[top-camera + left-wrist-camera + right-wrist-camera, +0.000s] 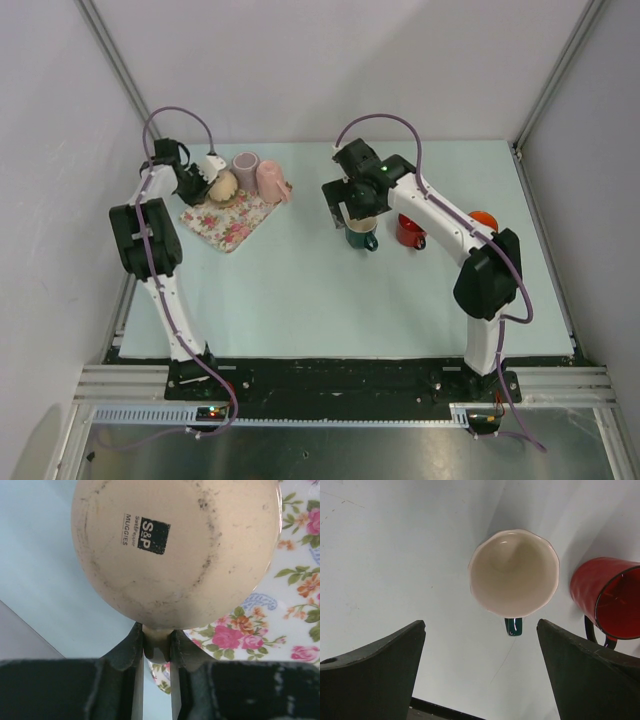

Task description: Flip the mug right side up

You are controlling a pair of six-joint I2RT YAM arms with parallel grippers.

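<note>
Left claw (157,647) clamps the handle of the cream mug (175,550), base facing it at upper centre; right claw (481,625) stands apart

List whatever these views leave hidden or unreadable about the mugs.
- Cream mug, left wrist: only its base shows; the top edge crops it, and its mouth is out of sight.
- Green mug, top external: the right arm covers part of its mouth.
- Red mug, right wrist: cut off by the right edge.
- Orange mug, top external: half behind the right arm, too small to tell its orientation.
</note>
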